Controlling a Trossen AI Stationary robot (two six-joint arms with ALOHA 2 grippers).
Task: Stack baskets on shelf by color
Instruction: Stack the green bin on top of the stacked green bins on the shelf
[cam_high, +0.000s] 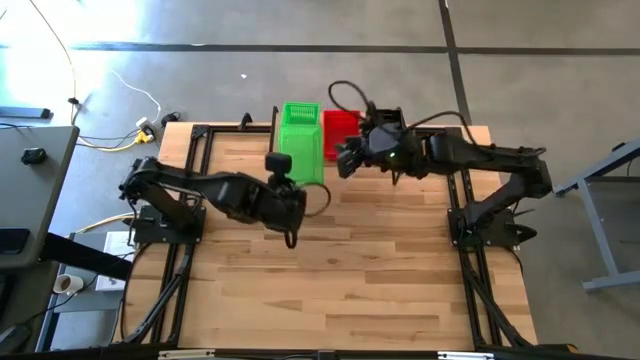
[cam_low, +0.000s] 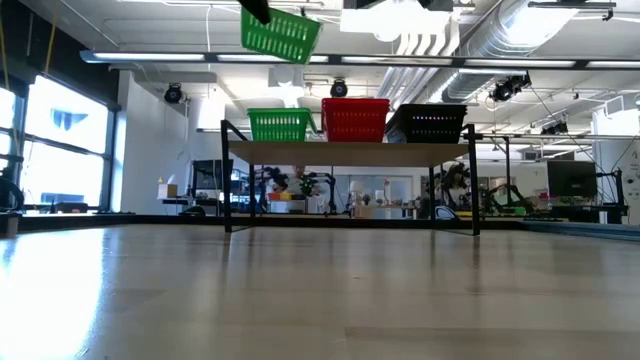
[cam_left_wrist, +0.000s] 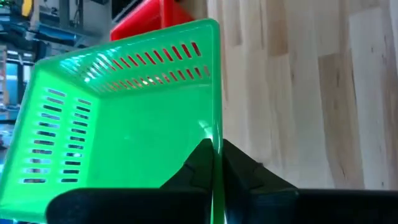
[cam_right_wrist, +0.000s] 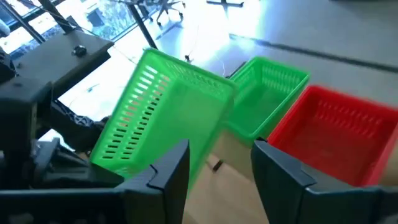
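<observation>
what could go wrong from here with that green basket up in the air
1. The left gripper pinches the lifted green basket only by one thin rim edge, and the basket hangs tilted, so it may slip or swing.
2. It must nest into the green basket on the shelf; lowered tilted, it could catch the rim or bump the red basket beside it.
3. The open right gripper hovers close, so the arms could collide.

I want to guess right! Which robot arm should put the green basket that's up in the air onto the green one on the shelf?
The left. Its hand already grips the raised green basket above the shelf's green one. The right hand is open, empty.
</observation>
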